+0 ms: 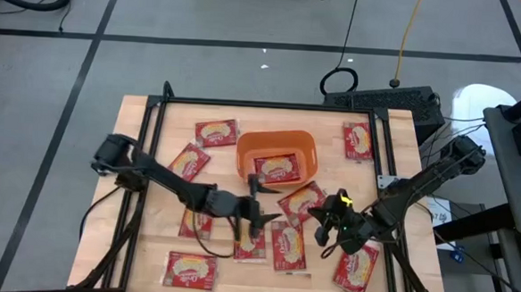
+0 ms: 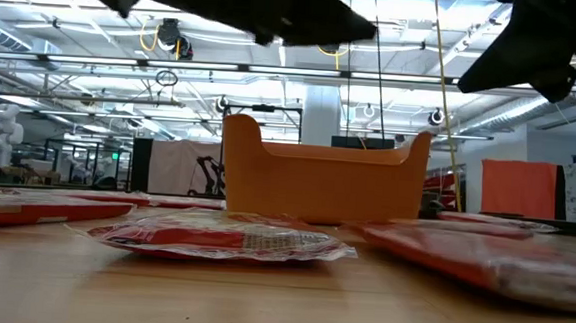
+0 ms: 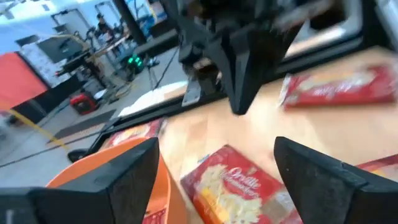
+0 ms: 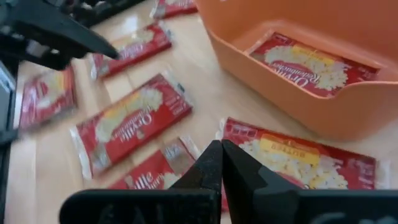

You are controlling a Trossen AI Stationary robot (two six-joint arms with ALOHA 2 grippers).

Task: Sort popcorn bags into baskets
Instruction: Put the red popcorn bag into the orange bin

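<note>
Starting at the near edge of the wooden table (image 1: pixel 135 157), we see two popcorn bags lying flat toward its two near corners: one on the left (image 1: pixel 190 269) and one on the right (image 1: pixel 356 268). Just behind them a row of bags lies across the table's middle, among them one (image 1: pixel 289 246) between the two grippers and, on the left, a bag (image 1: pixel 196 221) partly under the left arm.

Our right gripper (image 1: pixel 328 225) hovers over this row toward the right side, its fingers (image 4: pixel 211 163) pressed together and holding nothing; the right wrist view shows a bag (image 4: pixel 308 158) lying just below them, beside the basket wall.

Our left gripper (image 1: pixel 255 207) hangs above the row near the table's centre, just in front of the basket, its fingers (image 3: pixel 134 168) spread wide apart and empty, with a bag (image 3: pixel 239 186) seen between them.

Farther back stands the orange basket (image 1: pixel 247 145), with one popcorn bag (image 1: pixel 277 169) lying flat inside it. Beyond it, more bags rest near the far edge, one to the left (image 1: pixel 216 132) and one toward the far right corner (image 1: pixel 358 140).
</note>
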